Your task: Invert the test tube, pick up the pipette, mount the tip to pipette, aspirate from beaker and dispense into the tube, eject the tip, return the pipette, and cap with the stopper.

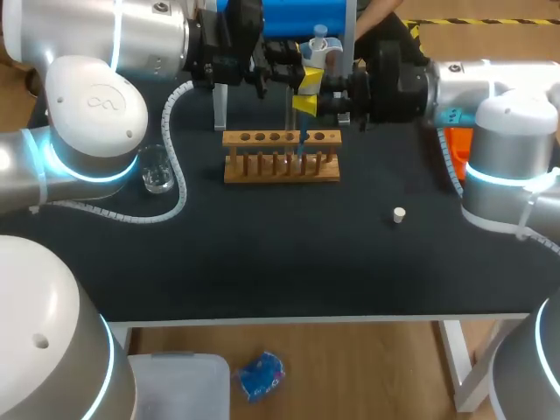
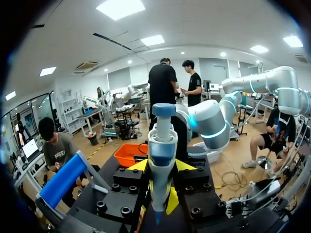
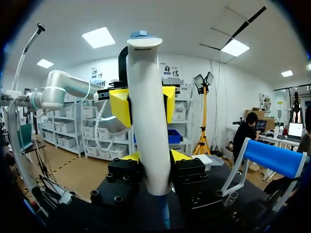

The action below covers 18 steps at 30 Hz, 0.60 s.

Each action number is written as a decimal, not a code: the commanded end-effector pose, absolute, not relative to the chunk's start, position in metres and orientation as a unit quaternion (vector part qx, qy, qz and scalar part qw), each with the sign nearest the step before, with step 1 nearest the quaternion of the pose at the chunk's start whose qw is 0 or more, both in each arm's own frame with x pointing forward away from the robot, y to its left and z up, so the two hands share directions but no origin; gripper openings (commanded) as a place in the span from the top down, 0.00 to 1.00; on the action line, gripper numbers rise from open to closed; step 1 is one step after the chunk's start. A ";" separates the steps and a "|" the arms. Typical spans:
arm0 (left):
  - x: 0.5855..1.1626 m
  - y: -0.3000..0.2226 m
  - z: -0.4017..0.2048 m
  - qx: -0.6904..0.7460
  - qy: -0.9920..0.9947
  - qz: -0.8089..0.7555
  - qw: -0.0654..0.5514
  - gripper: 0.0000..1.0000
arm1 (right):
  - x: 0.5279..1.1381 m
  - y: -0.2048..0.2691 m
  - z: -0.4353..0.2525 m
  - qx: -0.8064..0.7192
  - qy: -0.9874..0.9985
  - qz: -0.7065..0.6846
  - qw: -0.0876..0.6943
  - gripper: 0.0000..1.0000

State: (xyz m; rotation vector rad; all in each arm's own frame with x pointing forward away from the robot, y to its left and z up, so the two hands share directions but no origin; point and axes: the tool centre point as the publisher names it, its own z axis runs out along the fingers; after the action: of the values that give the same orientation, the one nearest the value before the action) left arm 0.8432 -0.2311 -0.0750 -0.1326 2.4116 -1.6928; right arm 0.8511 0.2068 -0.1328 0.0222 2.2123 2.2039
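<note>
Head view shows our left gripper (image 1: 308, 79) and right gripper (image 1: 306, 105) both clamped on the pipette (image 1: 322, 48) above the wooden rack (image 1: 280, 166) near the table's far edge, so we judge the handover from left to right is in hand and next needs the left gripper to let go.

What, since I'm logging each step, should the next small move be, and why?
Probably finish closing the right gripper, then open the left to release the pipette: the left gripper and right gripper hold the pipette upright over the rack, its blue tip pointing down at a hole.
</note>
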 end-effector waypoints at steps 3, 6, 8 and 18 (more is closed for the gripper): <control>0.839 -0.232 -0.075 -0.043 0.813 -0.572 0.094 0.00 | 0.856 0.204 -0.134 -0.001 0.707 0.707 -0.009 1.00; 0.839 -0.232 -0.075 -0.043 0.813 -0.572 0.094 0.00 | 0.855 0.202 -0.133 -0.009 0.708 0.706 -0.017 1.00; 0.839 -0.232 -0.075 -0.043 0.813 -0.572 0.094 0.00 | 0.855 0.200 -0.133 -0.015 0.708 0.705 -0.025 1.00; 0.839 -0.232 -0.075 -0.043 0.813 -0.572 0.094 0.00 | 0.859 0.173 -0.132 -0.070 0.729 0.680 -0.039 1.00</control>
State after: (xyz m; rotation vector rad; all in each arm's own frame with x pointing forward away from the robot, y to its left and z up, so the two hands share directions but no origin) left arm 0.8391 -0.2332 -0.0746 -0.1294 2.4132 -1.6958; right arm 0.8537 0.1864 -0.1372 -0.1630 2.3092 2.1878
